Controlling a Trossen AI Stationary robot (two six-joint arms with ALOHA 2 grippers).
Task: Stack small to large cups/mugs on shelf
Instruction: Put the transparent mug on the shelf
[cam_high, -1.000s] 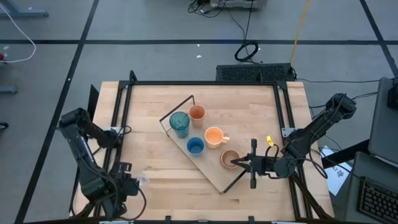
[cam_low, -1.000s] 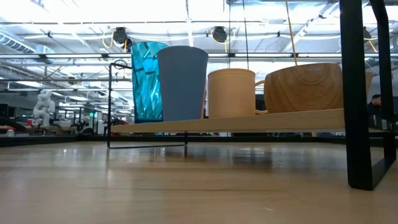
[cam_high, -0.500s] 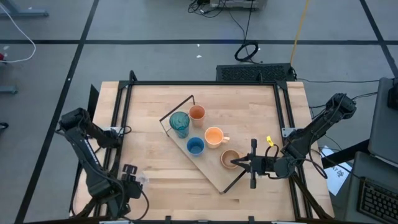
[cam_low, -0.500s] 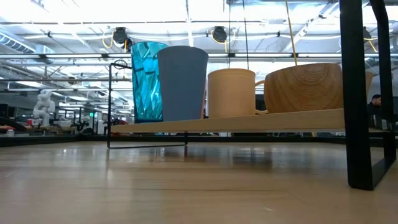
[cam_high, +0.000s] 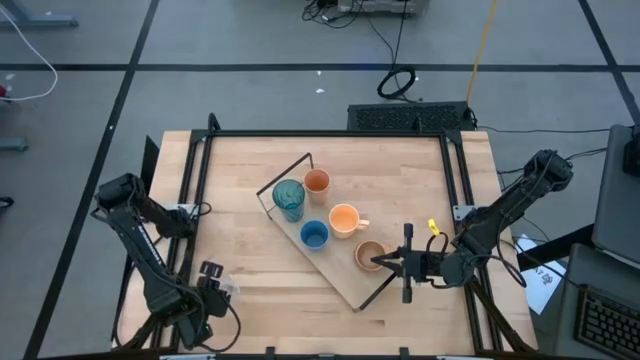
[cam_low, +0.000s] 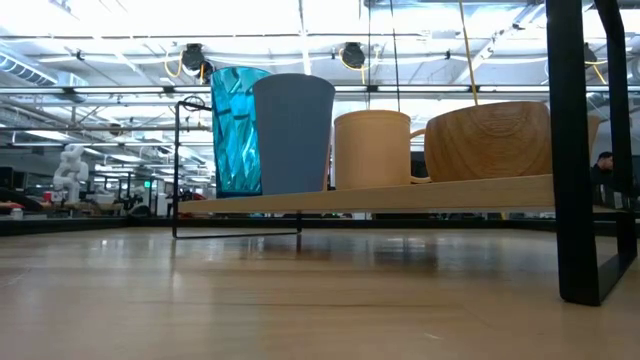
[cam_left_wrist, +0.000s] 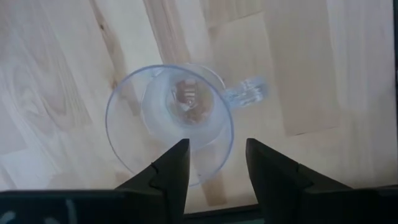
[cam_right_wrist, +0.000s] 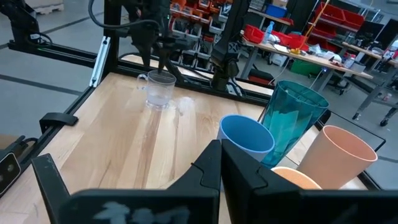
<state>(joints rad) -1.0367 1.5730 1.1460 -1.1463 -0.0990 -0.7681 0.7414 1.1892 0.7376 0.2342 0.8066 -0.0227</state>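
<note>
The clear glass mug (cam_left_wrist: 171, 119), round and empty, is straddled at its rim by the spread left hand (cam_left_wrist: 216, 163). The right hand (cam_high: 383, 262) is pressed together beside the tan wood-grain mug (cam_high: 369, 253).

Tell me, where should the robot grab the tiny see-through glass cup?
Probably by the rim wall of the tiny clear glass mug, coming straight down. It stands upright, mouth open. The left gripper already hangs above, jaws open astride the near rim, on the same side as the little handle.
</note>
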